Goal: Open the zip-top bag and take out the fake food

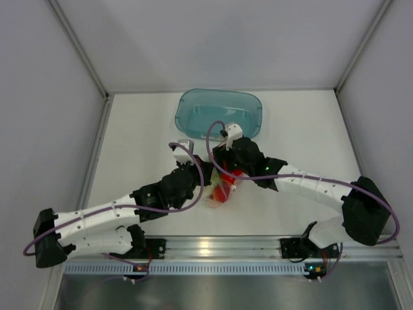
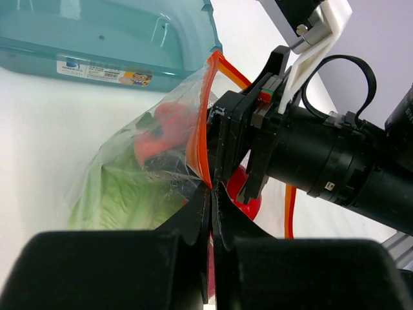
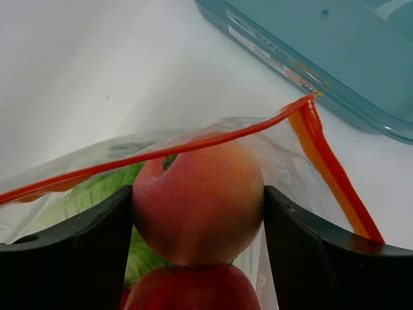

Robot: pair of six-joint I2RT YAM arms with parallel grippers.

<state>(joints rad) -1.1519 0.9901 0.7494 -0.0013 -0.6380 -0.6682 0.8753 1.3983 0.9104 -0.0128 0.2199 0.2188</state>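
- The left jaws are pressed together on one lip of the bag [image 2: 129,168], pinching the plastic right at the orange zip strip [image 2: 201,123]. This pinch seems meant to anchor the bag and keep its mouth spread for the other arm.
- The bag lies on the white surface [image 1: 142,142] between the two arms, just in front of the teal bin [image 1: 219,113]. Its mouth is open.
- The right jaws reach inside the mouth and are closed on the peach [image 3: 197,197], with one finger against each side. They grip near its widest part, probably so the smooth, round toy does not squirt out.
- The lettuce [image 2: 119,197] and some red pieces [image 2: 168,126] lie deeper in the bag. Another red piece [image 3: 193,287] sits directly under the peach.
- The opening looks done, and taking the food out is the step in hand.
- The zip strip crosses just above the peach, so the peach must clear that lip on its way out.
- If the left pinch slips, the whole bag may drag along with the peach.
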